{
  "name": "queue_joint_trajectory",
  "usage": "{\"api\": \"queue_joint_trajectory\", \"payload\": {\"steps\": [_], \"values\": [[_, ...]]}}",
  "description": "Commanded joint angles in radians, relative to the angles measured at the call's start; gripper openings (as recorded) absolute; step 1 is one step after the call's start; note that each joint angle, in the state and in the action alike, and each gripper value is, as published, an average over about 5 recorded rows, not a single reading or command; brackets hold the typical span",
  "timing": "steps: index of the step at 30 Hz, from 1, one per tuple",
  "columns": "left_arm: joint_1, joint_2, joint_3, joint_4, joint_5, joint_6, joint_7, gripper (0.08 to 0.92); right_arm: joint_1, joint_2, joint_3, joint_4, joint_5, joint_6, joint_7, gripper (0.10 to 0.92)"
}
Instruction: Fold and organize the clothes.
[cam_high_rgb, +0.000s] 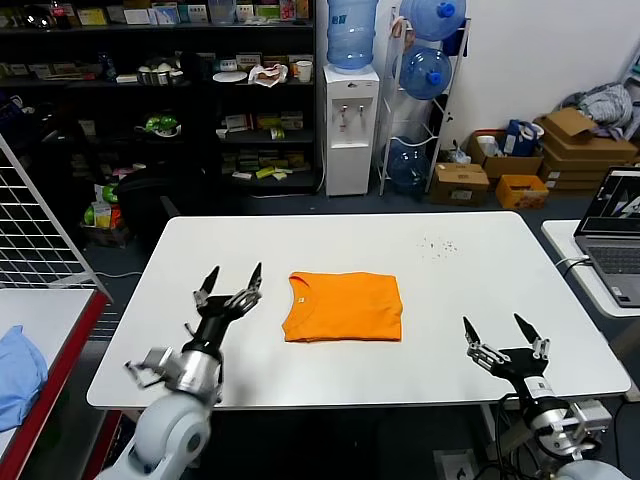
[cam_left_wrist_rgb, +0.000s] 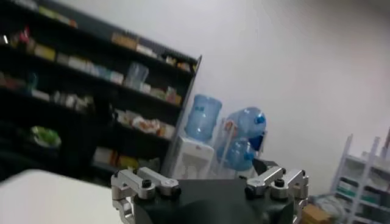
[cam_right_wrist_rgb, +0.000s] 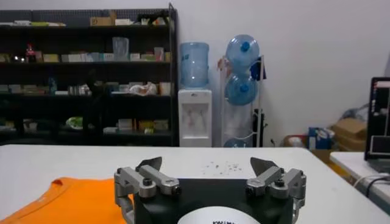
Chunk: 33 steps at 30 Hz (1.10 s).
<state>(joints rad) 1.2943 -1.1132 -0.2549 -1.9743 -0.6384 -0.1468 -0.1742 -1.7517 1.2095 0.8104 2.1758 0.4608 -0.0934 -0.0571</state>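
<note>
The clothes are one bright orange T-shirt (cam_high_rgb: 343, 306), folded into a flat rectangle with its ribbed neck toward the left, lying in the middle of the white table (cam_high_rgb: 480, 280). My left gripper (cam_high_rgb: 233, 276) is open just left of the shirt, raised off the table, with nothing between its fingers. At the front right edge of the table my right gripper (cam_high_rgb: 493, 324) also stands open and empty, well apart from the shirt. In the right wrist view the right gripper (cam_right_wrist_rgb: 207, 165) has its fingers spread wide, and a corner of the T-shirt (cam_right_wrist_rgb: 67, 198) shows to one side.
A light blue cloth (cam_high_rgb: 18, 372) lies on the low side table at the left, beside a wire grid rack (cam_high_rgb: 35, 230). A laptop (cam_high_rgb: 615, 235) sits on a desk at the right. Small dark specks (cam_high_rgb: 438, 245) dot the table's far right.
</note>
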Motion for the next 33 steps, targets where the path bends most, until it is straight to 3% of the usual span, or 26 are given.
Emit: {"api": "queue_joint_trajectory", "payload": {"steps": [1,6,21,33], "values": [[0.567,-0.155,-0.356,-0.114,0.323,-0.333,0.256,0.921,-0.144,0.095,0.087,-0.004,-0.064,0.262,-0.123,0.921],[0.625,-0.174,-0.341,-0.120,0.316,-0.333,0.249,0.921,-0.165,0.139,0.089,0.004,-0.067,0.282,-0.124,0.921],[0.793,-0.101,-0.340,-0.171,0.304,-0.272,0.219,0.921,-0.314,0.192,0.073,0.030,-0.080,0.294,-0.108,0.921],[0.912,-0.071,-0.342,-0.194,0.262,-0.115,0.131,0.921,-0.483,0.190,0.032,0.002,-0.074,0.293,-0.080,0.921]]}}
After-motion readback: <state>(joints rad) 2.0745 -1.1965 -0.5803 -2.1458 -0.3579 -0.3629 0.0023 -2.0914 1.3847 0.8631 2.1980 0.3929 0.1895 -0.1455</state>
